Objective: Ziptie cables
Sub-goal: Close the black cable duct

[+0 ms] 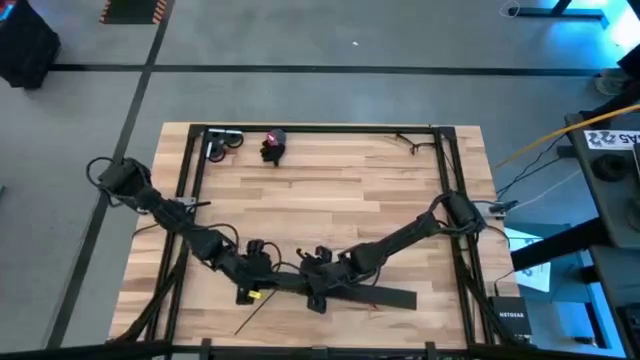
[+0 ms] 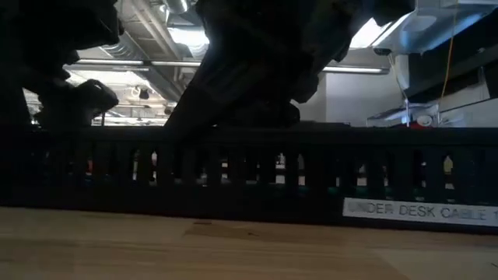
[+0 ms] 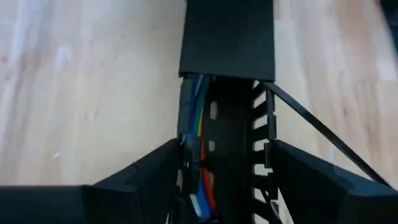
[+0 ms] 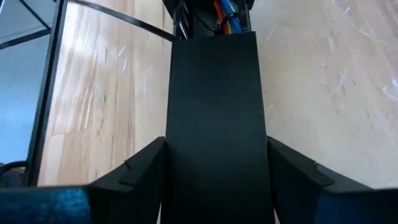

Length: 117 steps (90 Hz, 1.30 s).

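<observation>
A long black slotted cable tray (image 1: 350, 293) lies flat on the table near its front edge; the low view shows its slotted wall (image 2: 233, 175). The cables (image 3: 200, 186), blue, red, white and green, lie inside the tray's open channel and run under its flat cover (image 4: 217, 112); their ends show past the cover (image 4: 227, 15). My left gripper (image 1: 256, 283) is shut on the tray's uncovered left part. My right gripper (image 1: 316, 290) is shut on the covered part beside it. A thin dark zip-tie strip (image 3: 323, 134) lies slanting across the wood next to the tray. My left gripper holds the tray's two slotted side walls (image 3: 264, 155) between its two fingers, at the open part where the cables show. The fingers slant down from the table's left and lie across the tray, which rests on the table. My right gripper holds the covered stretch of the tray by its two long edges (image 4: 174, 155), one finger on each side. The fingers slant down from the table's right and lie across the tray, which stays flat on the wood.
A black frame (image 1: 190, 180) runs around the table top. At the far left lie a silvery tool (image 1: 225, 143) and a black-and-red object (image 1: 272, 146); a small dark piece (image 1: 410, 143) lies far right. Bare wood fills the table's middle.
</observation>
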{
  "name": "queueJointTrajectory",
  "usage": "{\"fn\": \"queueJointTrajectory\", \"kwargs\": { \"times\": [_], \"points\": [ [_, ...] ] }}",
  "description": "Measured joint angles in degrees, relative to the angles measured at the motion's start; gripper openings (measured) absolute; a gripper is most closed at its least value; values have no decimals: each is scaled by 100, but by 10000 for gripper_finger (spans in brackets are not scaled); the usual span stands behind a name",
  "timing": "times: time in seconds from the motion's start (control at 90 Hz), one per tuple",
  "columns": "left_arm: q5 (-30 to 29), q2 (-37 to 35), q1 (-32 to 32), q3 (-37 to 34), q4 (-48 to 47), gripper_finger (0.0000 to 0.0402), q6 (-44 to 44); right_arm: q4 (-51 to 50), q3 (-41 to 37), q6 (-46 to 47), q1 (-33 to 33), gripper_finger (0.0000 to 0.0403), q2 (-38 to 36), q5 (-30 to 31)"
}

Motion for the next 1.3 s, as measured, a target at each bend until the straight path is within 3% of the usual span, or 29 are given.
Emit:
{"fn": "queueJointTrajectory", "kwargs": {
  "times": [0.256,0.489,0.644,0.811,1.044,1.3],
  "points": [
    [0,11,42,-268,524,232,-86,65,-5,-1,0,223,0,19],
    [32,11,31,-270,643,133,43,300,-24,-48,2,223,17,142],
    [54,16,9,-274,720,111,124,426,-29,-197,-2,223,25,147],
    [100,16,19,-274,735,131,146,624,-38,-448,-30,223,39,182],
    [186,-37,59,-262,661,209,60,345,0,-301,-48,223,22,176],
    [309,-262,38,-56,-582,245,-1067,328,17,-149,-78,223,17,136]
  ]
}}
